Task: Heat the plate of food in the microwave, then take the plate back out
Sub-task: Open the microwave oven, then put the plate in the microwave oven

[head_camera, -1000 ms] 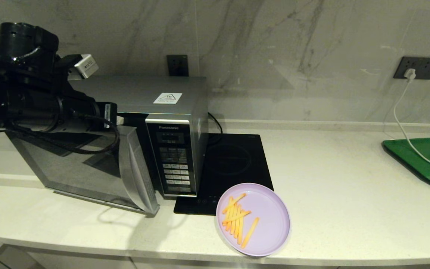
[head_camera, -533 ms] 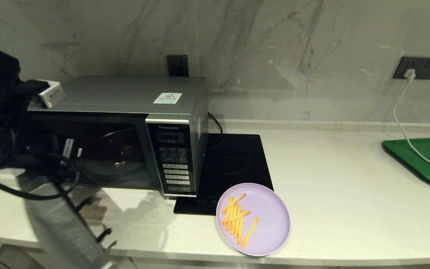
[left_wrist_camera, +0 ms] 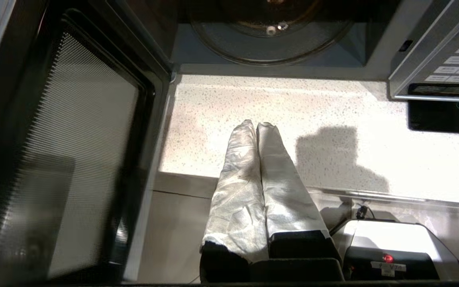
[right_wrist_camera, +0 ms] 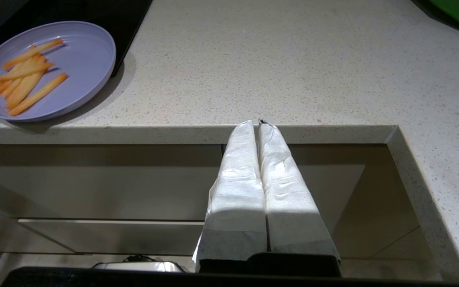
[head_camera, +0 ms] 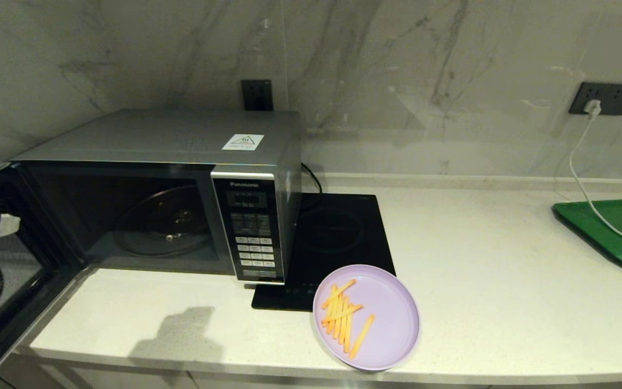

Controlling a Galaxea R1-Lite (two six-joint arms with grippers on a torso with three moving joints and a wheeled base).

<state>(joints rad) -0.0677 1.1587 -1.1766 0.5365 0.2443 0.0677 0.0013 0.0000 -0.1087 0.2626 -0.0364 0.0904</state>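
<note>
Marble counter [head_camera: 478, 259] | your microwave [head_camera: 181, 189] door gapes, cavity bare | plate of food [head_camera: 366, 316] still outside | left gripper [left_wrist_camera: 257, 125] and right gripper [right_wrist_camera: 255, 122] pinched together, holding nothing | loading, heating, retrieval remain

Black induction hob [head_camera: 335, 237] — flat on the pale stone counter [head_camera: 484, 281]. Green tray [head_camera: 621, 229] — far right, crossed by a white cable [head_camera: 581, 178] plugged into a dark wall socket [head_camera: 604, 98].

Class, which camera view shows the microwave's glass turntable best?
The head view: most of the turntable shows inside the open microwave. The left wrist view cuts off its far part. The right wrist view misses it.
</note>
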